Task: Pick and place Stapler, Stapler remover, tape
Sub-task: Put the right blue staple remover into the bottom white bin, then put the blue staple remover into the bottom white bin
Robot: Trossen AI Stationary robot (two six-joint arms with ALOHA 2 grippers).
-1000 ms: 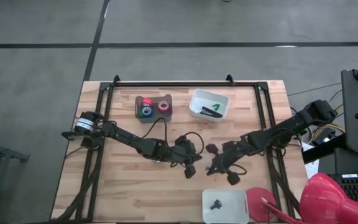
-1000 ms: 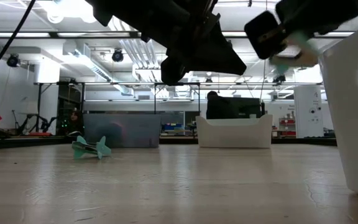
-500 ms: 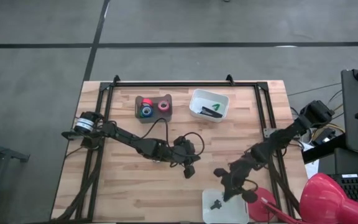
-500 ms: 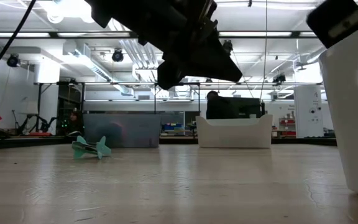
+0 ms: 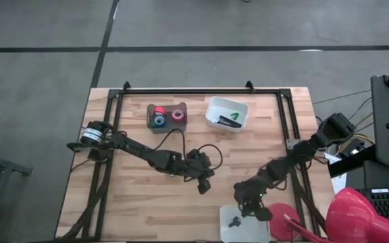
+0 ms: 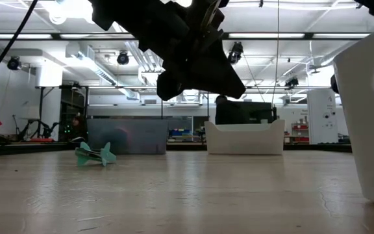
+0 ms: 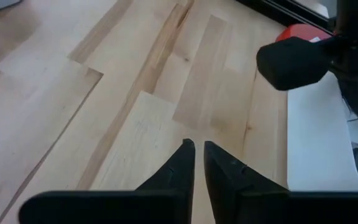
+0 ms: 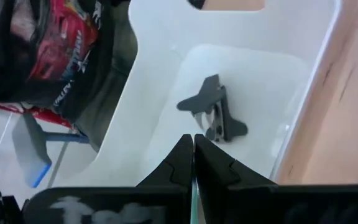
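The right gripper [image 8: 193,144], closed on something thin and teal, hovers above the white bin [image 8: 154,81] holding a dark stapler remover [image 8: 213,113]. It looks light and stiff, probably best pinched across its wings.

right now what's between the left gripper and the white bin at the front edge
Only bare tabletop. The high view shows nothing lying between the left gripper and the white bin.
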